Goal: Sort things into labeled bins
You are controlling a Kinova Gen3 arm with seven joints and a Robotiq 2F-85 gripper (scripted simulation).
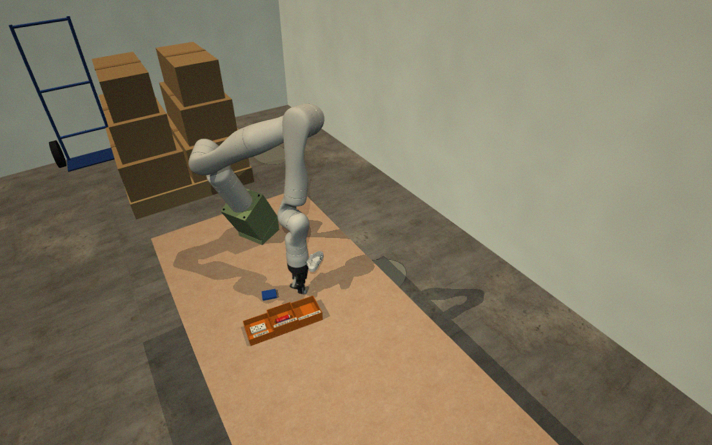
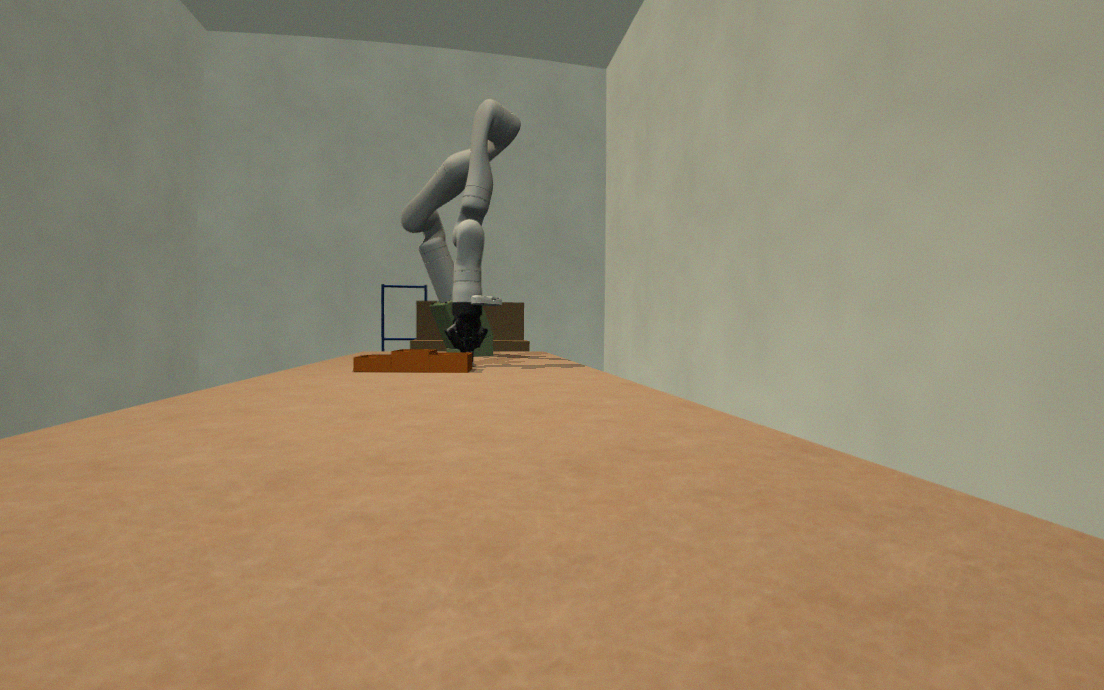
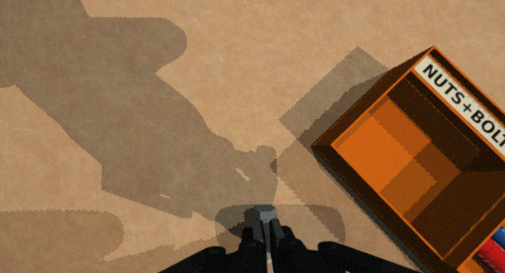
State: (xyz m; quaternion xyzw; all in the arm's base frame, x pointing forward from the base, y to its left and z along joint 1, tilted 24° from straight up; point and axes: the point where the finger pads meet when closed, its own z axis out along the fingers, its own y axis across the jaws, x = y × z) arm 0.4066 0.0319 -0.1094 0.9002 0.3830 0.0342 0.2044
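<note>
Arm (image 1: 292,160): off-white rounded links (smooth, seamless), green angular base (image 1: 251,217), black gripper (image 1: 298,286).

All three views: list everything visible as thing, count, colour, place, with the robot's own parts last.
bins: three, orange, joined in a row on the table
bolt: one, grey, between the fingers
blue block: one, on the table beside the bins
table: one, tan
cardboard boxes: stacked, brown, on the floor behind the table
hand truck: one, blue, by the back wall
arm: one, white, on a green base
gripper: one, black, shut on the bolt
</note>
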